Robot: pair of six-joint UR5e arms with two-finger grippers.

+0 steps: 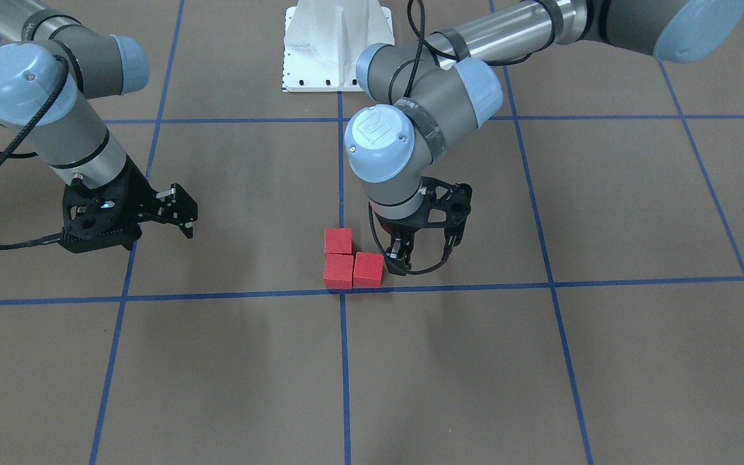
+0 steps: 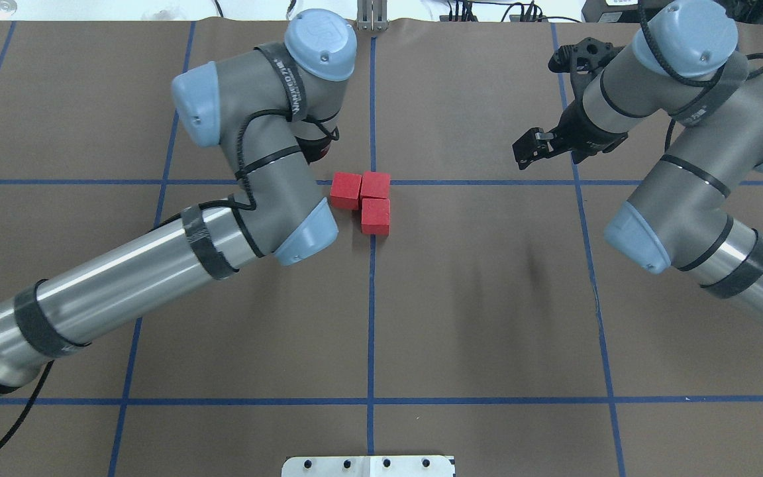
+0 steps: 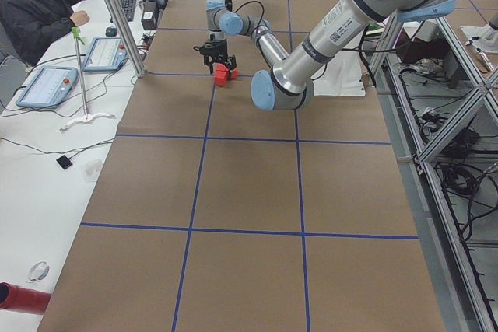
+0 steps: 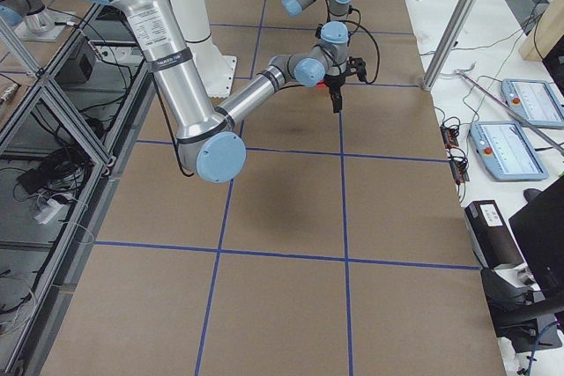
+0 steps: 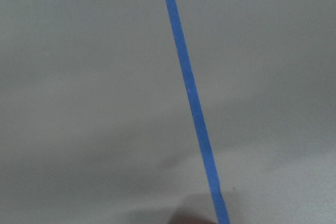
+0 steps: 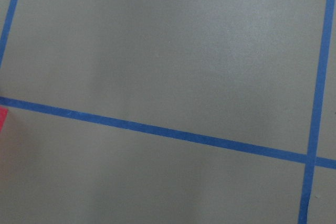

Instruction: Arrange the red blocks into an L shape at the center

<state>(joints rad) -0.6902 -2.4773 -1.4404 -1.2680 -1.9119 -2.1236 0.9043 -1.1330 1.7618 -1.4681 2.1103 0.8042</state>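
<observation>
**3 red blocks in an L at the center, left hand raised near them**

You've got all 3 red blocks (image 1: 338,270) sitting together, faces touching, in an L right at the center (image 1: 343,292). The corner block is basically at the crossing, on the robot's side of the cross line. The 2nd block is up against it toward the robot's left, and the 3rd is up against it toward the robot's base. All of them are flat on the desk (image 1: 637,213), none stacked.

The left hand (image 1: 425,258) is raised above the desk near the block on the robot's left, fingers apart w/ nothing between them. From the front cam the nearer finger looks close to that block, but it's well above the desk. In the overhead view the left arm (image 2: 269,159) covers that hand.

The right hand (image 1: 185,216) is well apart from the blocks, off on the robot's right, above the desk. I can't tell if its fingers are apart or together, they read as one dark lump.

The left wrist cam shows just desk and a blue tape line (image 5: 189,93). The right wrist cam shows tape lines plus a sliver of red at its left edge.
</observation>
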